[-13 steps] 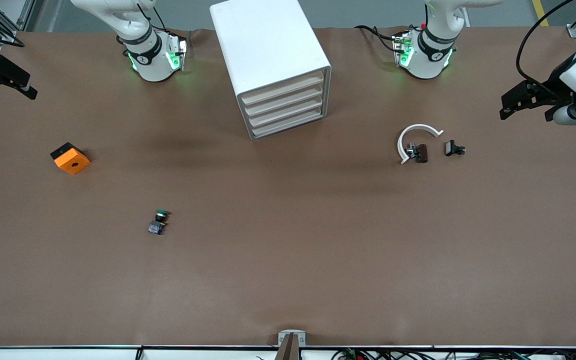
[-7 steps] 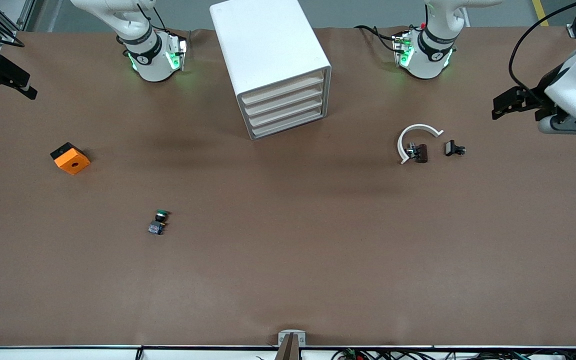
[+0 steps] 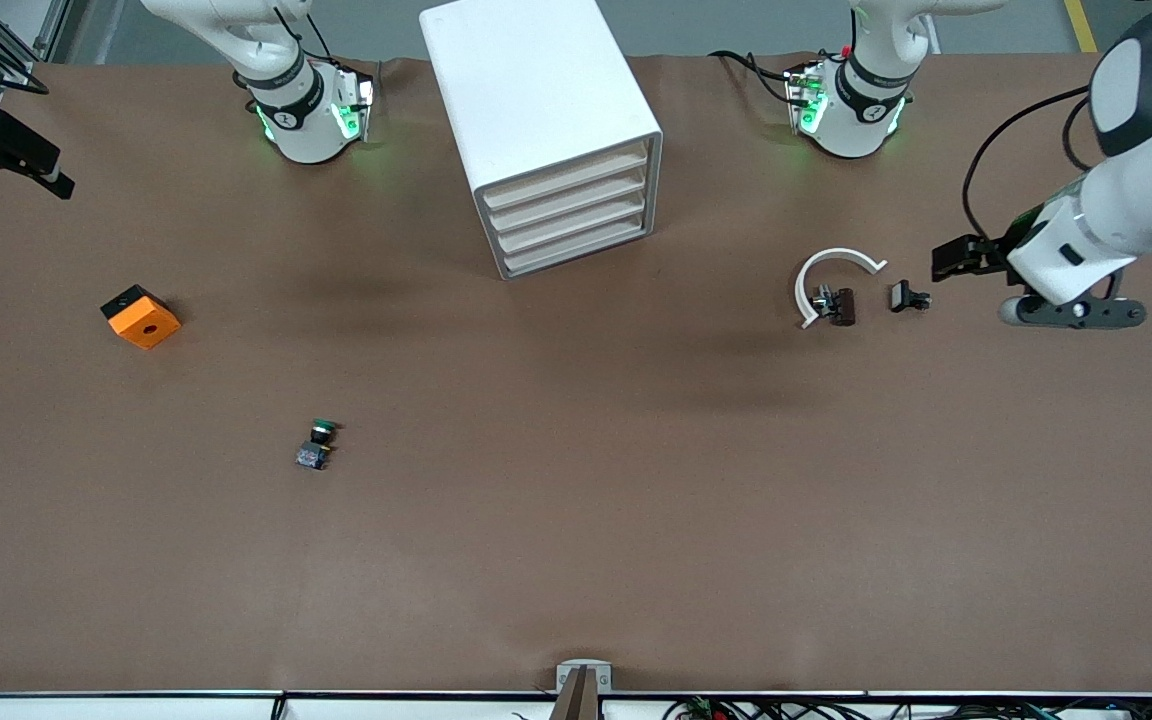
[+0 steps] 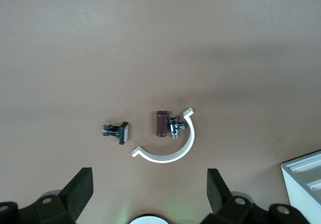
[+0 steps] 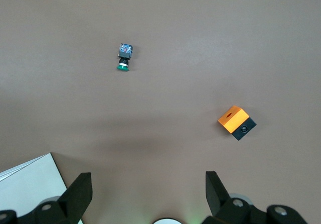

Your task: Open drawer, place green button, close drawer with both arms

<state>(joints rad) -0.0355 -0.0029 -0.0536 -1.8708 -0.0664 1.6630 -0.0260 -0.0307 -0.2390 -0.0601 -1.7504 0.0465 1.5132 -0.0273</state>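
Observation:
The white cabinet (image 3: 536, 100) stands between the two arm bases, and its four drawers (image 3: 571, 215) are all shut. The button (image 3: 319, 445), green cap on a dark block, lies on the bare table nearer the front camera, toward the right arm's end; the right wrist view shows this button (image 5: 124, 57) too. My left gripper (image 3: 941, 262) hangs open and empty over the table beside the black clips. In the left wrist view the left gripper (image 4: 149, 189) has nothing between its fingers. My right gripper (image 3: 58, 172) waits open at its end of the table, and the right gripper (image 5: 148, 190) is empty.
A white curved ring (image 3: 831, 275) with a dark clip (image 3: 841, 305) in it and a second black clip (image 3: 908, 297) lie toward the left arm's end. An orange block (image 3: 141, 316) with a hole lies toward the right arm's end. The table's near edge (image 3: 576, 690) runs along the front.
The left arm has swung in from its end of the table toward the ring and clips, its gripper staying open. The right arm, button and cabinet have not moved.

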